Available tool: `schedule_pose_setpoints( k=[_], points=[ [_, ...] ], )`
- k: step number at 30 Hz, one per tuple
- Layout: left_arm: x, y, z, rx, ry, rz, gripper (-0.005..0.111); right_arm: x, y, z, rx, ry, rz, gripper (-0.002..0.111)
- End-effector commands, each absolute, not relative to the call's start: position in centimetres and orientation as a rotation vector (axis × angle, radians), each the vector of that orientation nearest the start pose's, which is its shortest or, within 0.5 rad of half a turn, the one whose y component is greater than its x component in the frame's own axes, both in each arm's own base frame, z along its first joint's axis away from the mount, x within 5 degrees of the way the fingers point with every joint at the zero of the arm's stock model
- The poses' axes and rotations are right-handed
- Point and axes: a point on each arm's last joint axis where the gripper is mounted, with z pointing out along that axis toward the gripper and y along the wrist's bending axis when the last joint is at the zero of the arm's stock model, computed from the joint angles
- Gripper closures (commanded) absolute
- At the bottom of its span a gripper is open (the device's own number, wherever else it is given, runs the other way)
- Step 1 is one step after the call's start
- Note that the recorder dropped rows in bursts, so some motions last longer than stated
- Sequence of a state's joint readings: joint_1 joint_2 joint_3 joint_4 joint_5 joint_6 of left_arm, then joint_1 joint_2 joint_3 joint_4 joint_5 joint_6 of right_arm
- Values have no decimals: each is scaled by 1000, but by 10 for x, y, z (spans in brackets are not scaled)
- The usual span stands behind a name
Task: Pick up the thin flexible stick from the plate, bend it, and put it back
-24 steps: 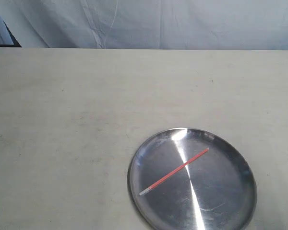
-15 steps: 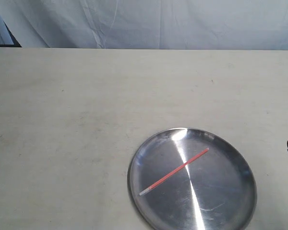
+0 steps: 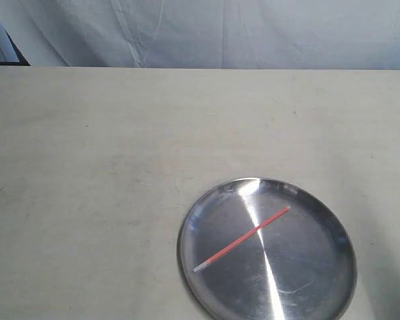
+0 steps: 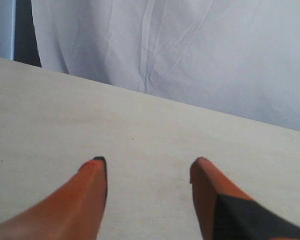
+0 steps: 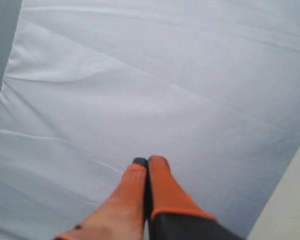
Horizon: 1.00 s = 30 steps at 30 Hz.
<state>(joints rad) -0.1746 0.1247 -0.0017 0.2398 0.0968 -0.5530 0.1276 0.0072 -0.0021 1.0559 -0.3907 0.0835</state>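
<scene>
Right pincer [image 5: 147, 161] withdrawn; stick [image 3: 242, 239] straight, red-orange, on plate [image 3: 320, 280].

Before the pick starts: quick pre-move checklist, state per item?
1. The stick lies straight, wholly inside the plate: ok.
2. Nothing covers the stick: ok.
3. The left pincer is open and empty, over bare table: ok.
4. The right pincer is ready to grasp: not ok, it is shut and faces the cloth.
5. Pincers near the plate: not ok, neither shows in the exterior view.
6. Pincer height above the table: cannot tell.
</scene>
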Motion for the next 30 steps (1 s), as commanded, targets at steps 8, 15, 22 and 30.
schedule_pose_setpoints(
  k=[8, 15, 22, 30],
  points=[
    [65, -10, 199, -122, 1687, -348, 56, 51, 0, 328, 83, 1182, 208, 108],
    [65, -10, 199, -121, 1687, -349, 56, 178, 38, 352, -749, 2153, 9, 108],
    [65, -10, 199, -119, 1687, -351, 56, 286, 63, 283, -1043, 2531, -14, 108],
    [65, -10, 199, -119, 1687, -351, 56, 303, 104, 204, -1293, 2731, 89, 76]
  ],
)
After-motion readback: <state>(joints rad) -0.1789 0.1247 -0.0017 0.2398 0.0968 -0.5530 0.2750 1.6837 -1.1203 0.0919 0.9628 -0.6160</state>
